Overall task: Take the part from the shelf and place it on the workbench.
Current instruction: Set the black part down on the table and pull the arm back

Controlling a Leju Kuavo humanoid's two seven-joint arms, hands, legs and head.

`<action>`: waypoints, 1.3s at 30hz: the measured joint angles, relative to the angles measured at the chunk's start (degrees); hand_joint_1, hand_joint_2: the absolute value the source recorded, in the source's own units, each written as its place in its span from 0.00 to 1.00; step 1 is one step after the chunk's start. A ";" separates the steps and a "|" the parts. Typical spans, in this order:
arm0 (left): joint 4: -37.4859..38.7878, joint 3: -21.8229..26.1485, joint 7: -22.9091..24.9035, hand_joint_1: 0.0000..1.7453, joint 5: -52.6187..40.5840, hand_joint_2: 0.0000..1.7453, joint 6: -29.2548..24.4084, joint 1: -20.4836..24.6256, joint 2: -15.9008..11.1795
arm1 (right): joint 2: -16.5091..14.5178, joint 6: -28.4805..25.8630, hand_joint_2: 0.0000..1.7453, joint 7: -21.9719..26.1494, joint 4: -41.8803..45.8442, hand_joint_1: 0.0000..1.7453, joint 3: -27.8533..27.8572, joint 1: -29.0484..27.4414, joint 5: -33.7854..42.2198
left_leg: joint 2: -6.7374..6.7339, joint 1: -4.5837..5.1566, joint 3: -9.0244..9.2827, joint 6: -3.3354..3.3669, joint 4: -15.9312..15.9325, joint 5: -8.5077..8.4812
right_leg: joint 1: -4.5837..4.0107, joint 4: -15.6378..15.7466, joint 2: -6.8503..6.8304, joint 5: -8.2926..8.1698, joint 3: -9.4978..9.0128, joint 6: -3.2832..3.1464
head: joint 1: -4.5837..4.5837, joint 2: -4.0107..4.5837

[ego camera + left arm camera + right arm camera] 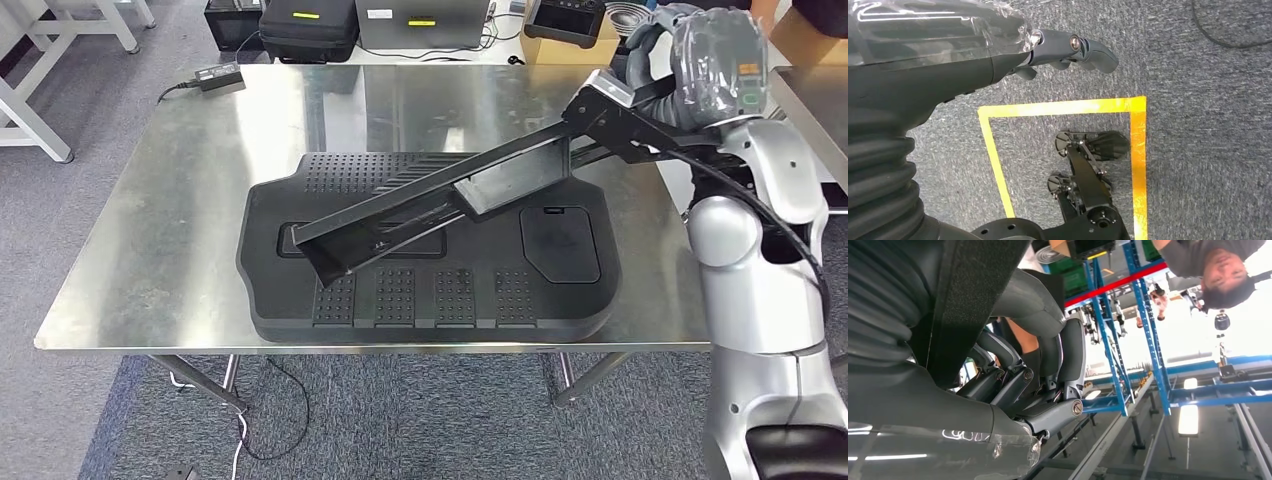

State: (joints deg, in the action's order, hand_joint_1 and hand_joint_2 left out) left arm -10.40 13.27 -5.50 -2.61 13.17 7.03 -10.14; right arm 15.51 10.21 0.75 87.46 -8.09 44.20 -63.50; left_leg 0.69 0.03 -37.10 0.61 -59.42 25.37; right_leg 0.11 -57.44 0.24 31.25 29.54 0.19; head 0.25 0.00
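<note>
Left hand (1048, 47) hung low over grey carpet (1208, 125), with nothing between its fingers (1098, 52). Those fingers were extended, only slightly bent at the tips, reaching out past the hand's clear-wrapped cover. Beyond the fingertips, a corner of yellow floor tape (1063, 107) marked out on the carpet.

In the head view, starting far to the left of the right hand's fingers: a small power adapter (220, 76) lay at the far corner of the steel workbench (150, 250), well apart from everything else. Nearer the middle, a black moulded tray (560, 290) rested flat on the bench top.

Long black part (420, 205) stretched slantwise above that tray, its free end low and far from the fingers, its other end raised and gripped. Cannot tell whether the low end touched the tray or hung just over it.

Right hand (715, 60) was raised at the far right edge of the bench, closed round the part's upper end. In the right wrist view the same hand (1038, 380) had its dark fingers (1073, 355) and thick thumb wrapped tightly about the flat black bar of the part (973, 295). Past the fingers, blue racking (1143, 325) stood in the background.
</note>
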 joint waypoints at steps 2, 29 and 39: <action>-0.01 0.00 0.09 0.00 -0.32 1.00 0.26 0.36 0.00 | -0.90 -1.04 1.00 0.74 -0.81 1.00 -0.30 0.63 -0.09 | 0.00 0.00 0.09 -0.02 0.09 -0.02 | -0.02 -0.01 0.00 -0.01 -0.08 0.01 | 0.01 0.00; -0.07 0.00 0.07 0.00 -3.03 1.00 2.35 5.29 -0.20 | -19.13 -23.34 1.00 15.88 -44.99 1.00 -1.46 19.89 19.07 | -0.06 -0.05 0.44 -0.24 0.53 -0.17 | -0.05 -0.01 0.02 -0.01 -0.14 0.00 | 0.06 0.00; -0.06 0.00 -0.10 0.00 -3.02 1.00 2.25 5.15 -0.96 | -21.97 -27.19 1.00 0.87 -52.97 1.00 -4.79 23.12 -1.26 | -0.06 -0.05 0.44 -0.24 0.59 -0.18 | -0.05 0.00 0.01 -0.01 -0.13 -0.01 | 0.11 0.00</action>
State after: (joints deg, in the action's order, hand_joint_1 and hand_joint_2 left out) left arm -10.46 13.27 -5.60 -5.63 15.42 12.18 -11.10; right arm -6.46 -16.98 1.62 34.49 -12.88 67.32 -64.76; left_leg 0.64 -0.02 -36.66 0.37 -58.84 25.19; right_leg 0.06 -57.44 0.25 31.24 29.41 0.18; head 0.36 0.00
